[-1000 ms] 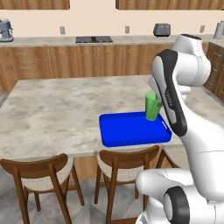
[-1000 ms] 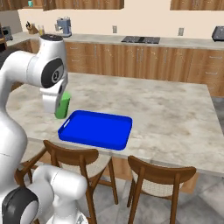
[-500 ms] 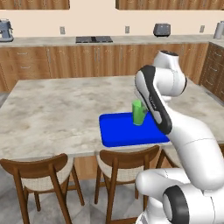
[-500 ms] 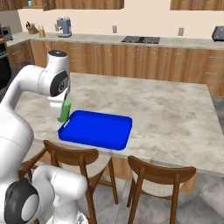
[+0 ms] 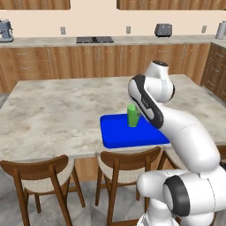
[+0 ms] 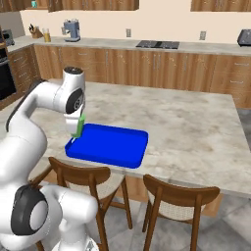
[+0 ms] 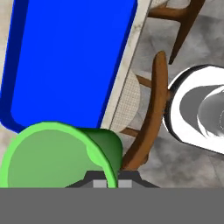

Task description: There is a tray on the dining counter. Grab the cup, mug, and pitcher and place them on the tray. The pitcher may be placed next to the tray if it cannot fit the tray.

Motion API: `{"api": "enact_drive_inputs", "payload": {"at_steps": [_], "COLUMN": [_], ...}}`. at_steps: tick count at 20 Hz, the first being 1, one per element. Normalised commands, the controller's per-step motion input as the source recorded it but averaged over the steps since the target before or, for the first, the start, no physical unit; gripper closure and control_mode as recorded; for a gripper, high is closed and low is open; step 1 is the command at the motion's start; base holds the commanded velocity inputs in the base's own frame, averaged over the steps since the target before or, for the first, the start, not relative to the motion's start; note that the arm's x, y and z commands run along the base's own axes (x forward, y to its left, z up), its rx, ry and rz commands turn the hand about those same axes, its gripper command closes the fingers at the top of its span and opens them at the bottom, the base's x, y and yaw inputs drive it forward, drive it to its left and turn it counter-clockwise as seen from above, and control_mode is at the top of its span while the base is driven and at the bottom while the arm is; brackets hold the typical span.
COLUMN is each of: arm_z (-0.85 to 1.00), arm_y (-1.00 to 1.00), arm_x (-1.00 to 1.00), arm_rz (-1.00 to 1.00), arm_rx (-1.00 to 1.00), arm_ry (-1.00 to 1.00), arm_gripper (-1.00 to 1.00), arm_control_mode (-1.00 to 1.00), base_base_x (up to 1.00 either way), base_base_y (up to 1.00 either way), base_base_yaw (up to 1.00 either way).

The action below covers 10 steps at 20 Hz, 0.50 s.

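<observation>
My end effector (image 7: 106, 178) is clamped on the cup (image 5: 133, 115), pinching its rim: in the hand view the green wall of the cup (image 7: 57, 157) passes between the two dark tips at the bottom of the picture. The cup hangs above the tray (image 5: 119, 132), tilted a little off upright. From the left base view it sits over the tray's middle-right part; from the right base view the cup (image 6: 78, 126) shows as a green sliver just below my wrist, over the far left corner of the tray (image 6: 112, 145). I cannot tell from either base view whether its base touches the tray floor or clears it.

The tray lies flat on the dining counter (image 5: 57, 114), near the edge that faces the chairs, long side along that edge. In the hand view the tray (image 7: 65, 61) runs up and away from the cup, with a strip of the counter edge beside it.

Two wooden chairs stand tucked under the counter's near side: chair one (image 5: 42, 174) well to the left of the tray, chair two (image 5: 128, 161) just below it. The hand view looks down on a curved wooden backrest and a woven seat (image 7: 131, 100).

On the far wall counter: a cooktop (image 5: 94, 39), a toaster (image 5: 163, 29), a coffee machine (image 6: 71, 30).
</observation>
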Motion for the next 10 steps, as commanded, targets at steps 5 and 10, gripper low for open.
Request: {"api": "enact_drive_inputs", "payload": {"at_steps": [5, 10], "arm_z": [-0.39, -0.33], "arm_y": [0.11, 0.14], "arm_x": [0.69, 0.68], "arm_rz": [0.01, 0.00], "arm_rx": [0.00, 0.00], "arm_ry": [0.03, 0.05], "arm_gripper": [1.00, 1.00], "arm_control_mode": [-1.00, -1.00], "base_base_x": [0.00, 0.00], "base_base_y": [0.00, 0.00], "base_base_yaw": [0.00, 0.00]}}
